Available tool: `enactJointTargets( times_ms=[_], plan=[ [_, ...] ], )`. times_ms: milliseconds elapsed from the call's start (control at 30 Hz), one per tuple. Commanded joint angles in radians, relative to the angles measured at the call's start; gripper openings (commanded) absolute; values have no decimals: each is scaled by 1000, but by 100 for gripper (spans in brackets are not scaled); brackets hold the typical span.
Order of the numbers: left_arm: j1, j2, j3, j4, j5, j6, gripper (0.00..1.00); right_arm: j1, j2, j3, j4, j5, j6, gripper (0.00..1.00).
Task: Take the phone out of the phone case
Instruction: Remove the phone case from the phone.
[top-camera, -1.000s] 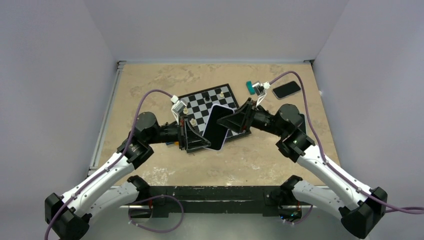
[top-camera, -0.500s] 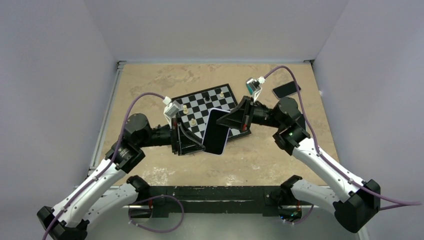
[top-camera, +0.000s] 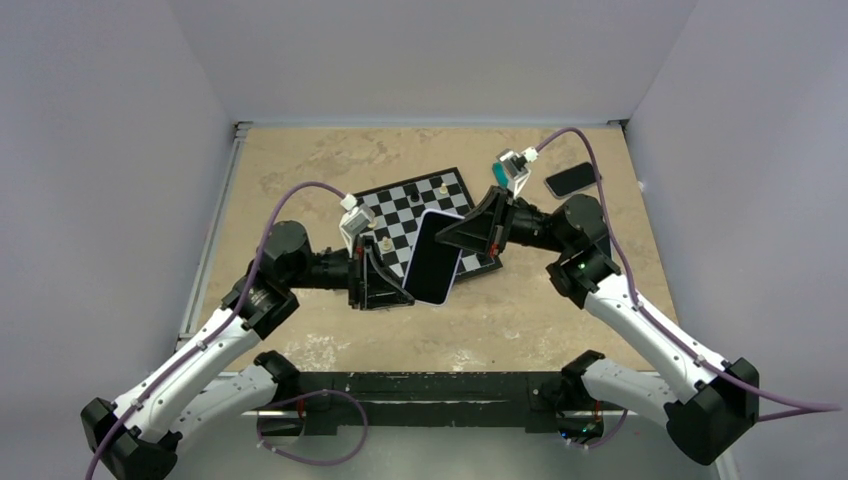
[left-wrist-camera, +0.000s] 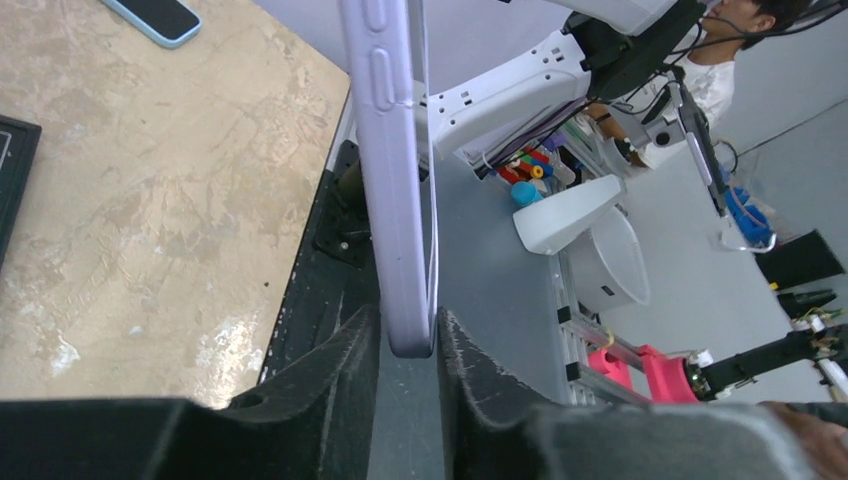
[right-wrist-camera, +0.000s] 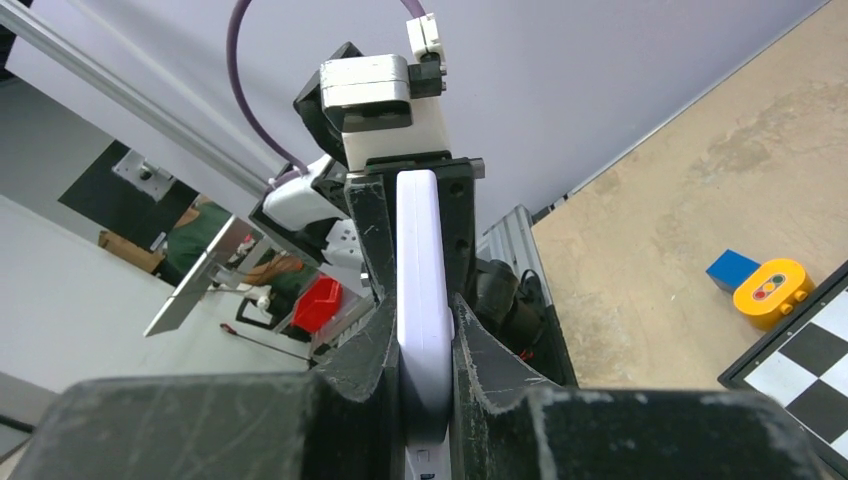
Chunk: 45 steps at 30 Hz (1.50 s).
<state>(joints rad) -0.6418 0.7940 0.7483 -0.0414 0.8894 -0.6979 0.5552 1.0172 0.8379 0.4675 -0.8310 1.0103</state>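
Note:
The phone, dark screen up in its lavender case (top-camera: 435, 255), is held tilted in the air over the near edge of the chessboard (top-camera: 400, 195). My left gripper (top-camera: 388, 283) is closing on its lower end. In the left wrist view the case edge (left-wrist-camera: 392, 200) stands between my fingers (left-wrist-camera: 345, 375), at my gripper (left-wrist-camera: 408, 350). My right gripper (top-camera: 468, 233) is shut on the upper end. In the right wrist view the case edge (right-wrist-camera: 420, 260) runs away from my gripper (right-wrist-camera: 425, 360) to the left gripper beyond. The phone is seated in the case.
A second dark phone (top-camera: 572, 179) lies at the back right and another, in a light blue case, shows in the left wrist view (left-wrist-camera: 150, 15). Several chess pieces stand on the board. A teal block (top-camera: 497, 173) sits by the board. A blue block (right-wrist-camera: 733, 270) and a yellow toy (right-wrist-camera: 772, 290) lie beside the board's corner.
The two arms shifted a little left with the phone, then back right. The phone stays in the air between them. The right gripper has closed on it, and the left is closing.

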Motion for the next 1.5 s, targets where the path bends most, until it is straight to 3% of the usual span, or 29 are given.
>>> enactJointTargets(
  times_ms=[0,67,200,233,500,667,1100,1167,1233,1267,1300,1367,1400,1467],
  plan=[
    [-4,-21,4,80,49,21,21,-2,9,56,114,-6,53,0],
    [-3,-38,3,111,49,45,8,-2,17,52,136,-36,71,0],
    [-4,-58,-72,435,138,82,0,-2,46,-2,295,-150,221,0],
    [-2,-50,-73,454,159,114,0,-1,54,-24,381,-175,291,0],
    [1,113,49,458,270,248,0,19,187,-78,999,-215,764,0],
    [0,171,73,397,253,346,0,32,268,-78,1178,-181,915,0],
    [-1,162,75,288,52,491,0,68,298,-43,1146,-120,905,0],
    [-2,151,88,226,-116,471,0,69,284,-43,1133,-114,879,0],
    [-2,154,134,47,-389,399,0,67,260,-39,1126,-93,843,0],
    [0,156,152,-30,-464,348,0,67,230,-41,1018,-66,764,0],
    [-2,152,149,-69,-498,304,3,67,195,-40,894,-35,660,0],
    [-10,118,75,7,-490,187,13,79,136,-25,698,28,450,0],
    [-17,95,32,85,-500,132,22,83,121,-22,685,61,413,0],
    [-30,62,-34,172,-523,68,31,89,110,-13,688,108,373,0]
  ],
)
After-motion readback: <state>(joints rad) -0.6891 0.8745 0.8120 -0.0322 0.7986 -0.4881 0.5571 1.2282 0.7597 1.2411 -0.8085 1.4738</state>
